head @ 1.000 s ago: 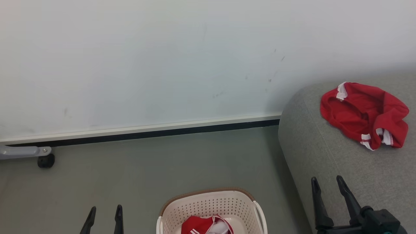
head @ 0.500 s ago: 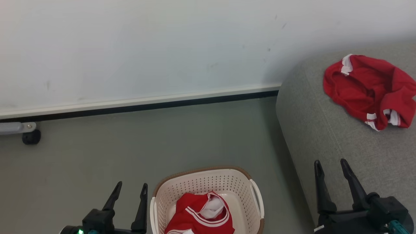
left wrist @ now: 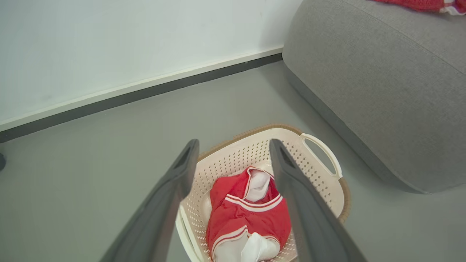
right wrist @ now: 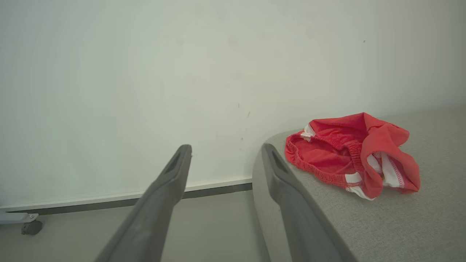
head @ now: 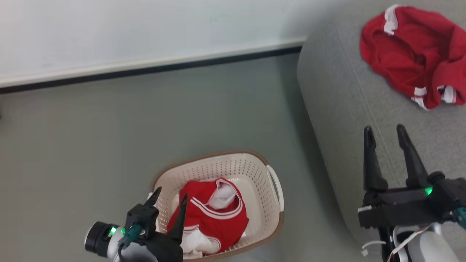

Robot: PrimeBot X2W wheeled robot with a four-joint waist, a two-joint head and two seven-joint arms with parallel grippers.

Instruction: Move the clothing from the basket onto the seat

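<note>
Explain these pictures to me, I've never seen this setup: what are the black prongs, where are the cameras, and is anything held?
It is a two-armed robot. One picture looks down from its head; the other two come from its wrists. The prongs are its grippers: the left gripper is open by the basket, the right gripper open by the seat. Neither holds anything. A red jersey lies in the basket; red shorts lie on the seat.

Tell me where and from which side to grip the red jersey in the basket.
Probably the bunched striped fold at the middle of the jersey, from above: the basket walls close every side, and the open left gripper points at it.
</note>
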